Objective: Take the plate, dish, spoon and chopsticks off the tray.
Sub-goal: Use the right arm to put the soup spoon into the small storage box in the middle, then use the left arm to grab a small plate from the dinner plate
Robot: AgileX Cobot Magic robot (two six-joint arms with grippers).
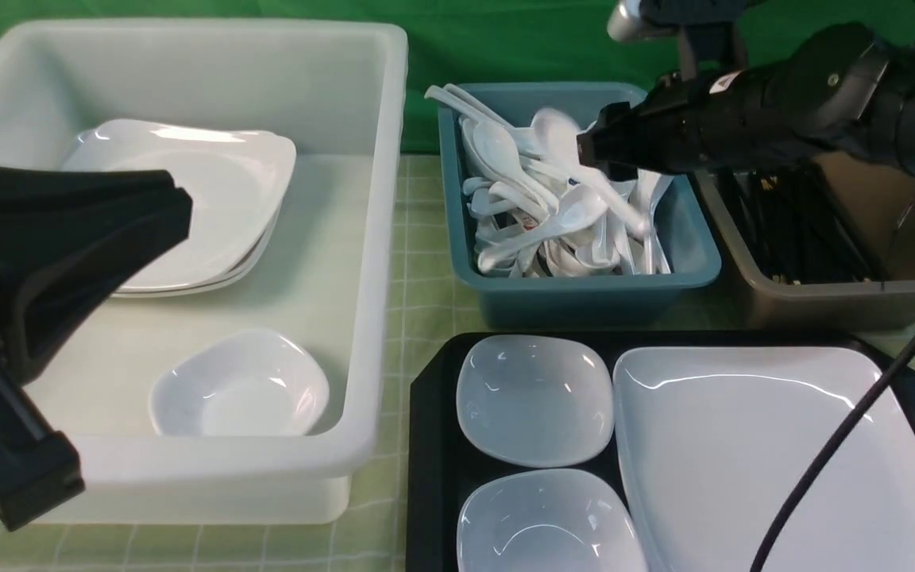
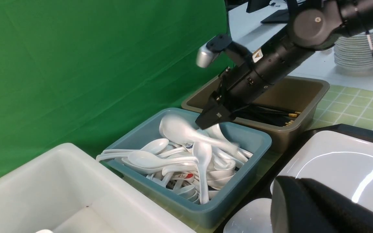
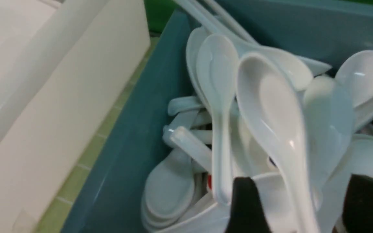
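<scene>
Spoon [image 1: 561, 139] in upper middle of frame, blurred, over spoon heap in teal tub [image 1: 584, 290]. Long axis diagonal: bowl upper left, handle running lower right. Right claw [image 1: 594, 149] just above it, fingers [image 3: 246, 207] spread wide, handle between them, ungripped. Left claw [image 1: 181, 208] at left edge, pressed closed, empty. Plate [image 1: 743, 461] on tray [image 1: 430, 445], lower right.

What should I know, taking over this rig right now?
Left gripper: jaws shut, holding nothing.
Right gripper: jaws open over the teal tub; the spoon is loose between them, at the spoon pile.
Done: spoon is off the tray; chopsticks lie in the brown tub, none seen on the tray.
Left: plate and two small dishes on the tray, probably for the white tub.
</scene>
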